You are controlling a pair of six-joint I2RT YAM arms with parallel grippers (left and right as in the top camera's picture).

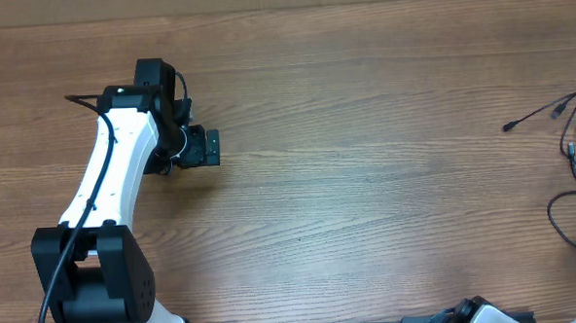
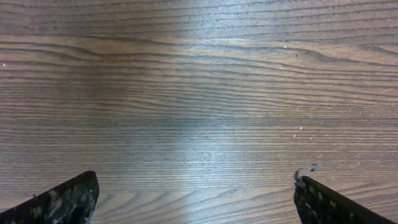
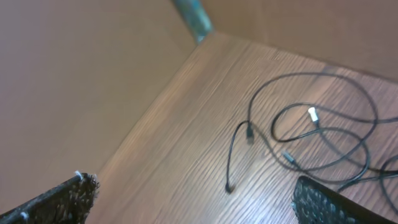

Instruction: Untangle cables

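The cables are spread as loose strands at 3 o'clock on the table, probably for the right gripper, which is pointed toward them, jaws released. The left gripper, also released and holding nothing, is parked at 9 o'clock.

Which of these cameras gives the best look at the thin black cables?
The right wrist view: the cables lie spread there in loops, plug ends visible. The overhead view catches only a few strands at the right edge, partly cut off. The left wrist view shows none of them, just the table.
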